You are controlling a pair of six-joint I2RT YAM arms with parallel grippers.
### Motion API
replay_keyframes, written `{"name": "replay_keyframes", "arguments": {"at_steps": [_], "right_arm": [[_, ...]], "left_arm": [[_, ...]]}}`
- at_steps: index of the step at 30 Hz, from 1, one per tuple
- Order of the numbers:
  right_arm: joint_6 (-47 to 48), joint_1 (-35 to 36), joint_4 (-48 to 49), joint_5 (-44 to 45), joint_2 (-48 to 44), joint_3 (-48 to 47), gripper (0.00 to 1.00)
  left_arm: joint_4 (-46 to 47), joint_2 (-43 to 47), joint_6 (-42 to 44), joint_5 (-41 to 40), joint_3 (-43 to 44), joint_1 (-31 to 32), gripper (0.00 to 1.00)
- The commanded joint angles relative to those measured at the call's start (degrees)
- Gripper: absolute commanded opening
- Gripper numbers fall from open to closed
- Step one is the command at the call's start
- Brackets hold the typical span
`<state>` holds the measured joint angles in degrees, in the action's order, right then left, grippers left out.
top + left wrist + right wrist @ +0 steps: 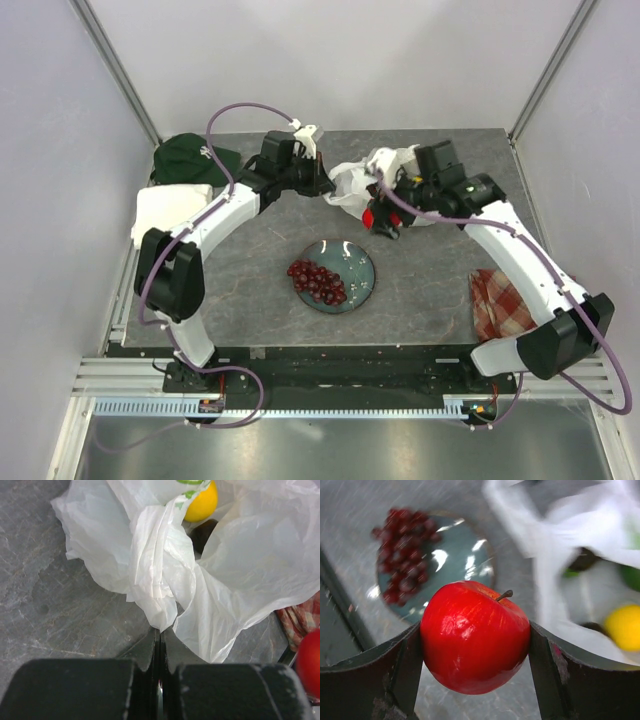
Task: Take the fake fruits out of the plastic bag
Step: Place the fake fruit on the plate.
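Red apple (475,637) sits clenched in the right pincer (476,647), just outside the plastic bag (240,580) pinched by the left pincer (160,636); next, probably, carrying it to the plate (462,567) ahead and releasing.

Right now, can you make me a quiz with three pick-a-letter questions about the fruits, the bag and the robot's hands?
1. What is the right gripper doing?
A) holding the red apple
B) hanging open
C) pinching a spoon

2. What colour is the round fruit inside the plastic bag?
A) blue
B) yellow
C) pink

3. Where is the grape bunch?
A) in the plastic bag
B) on the floor
C) on the plate

Answers:
1 A, the apple sits clamped between its jaws.
2 B, yellow shows through the bag's opening.
3 C, the grapes lie on the plate's left side.
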<state>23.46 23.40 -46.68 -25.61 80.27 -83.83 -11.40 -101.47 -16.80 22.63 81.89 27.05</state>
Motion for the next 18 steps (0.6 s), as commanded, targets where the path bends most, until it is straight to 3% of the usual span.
{"name": "replay_keyframes", "arguments": {"at_steps": [1,11,18], "right_arm": [[10.2,6.8,-3.6,-3.8,-1.3,6.2,0.34],[22.1,14.1,1.6,-1.3,5.2,17.6,0.34],[23.6,17.5,6.3,2.8,11.0,19.3,0.34]], "left_arm": [[2.3,-1.8,-1.1,0.7,4.9,-0.9,0.02],[2.3,-3.6,-2.2,2.4,7.1,-1.2,0.02],[2.4,-3.0,-1.9,2.1,6.4,-1.1,0.02]]}}
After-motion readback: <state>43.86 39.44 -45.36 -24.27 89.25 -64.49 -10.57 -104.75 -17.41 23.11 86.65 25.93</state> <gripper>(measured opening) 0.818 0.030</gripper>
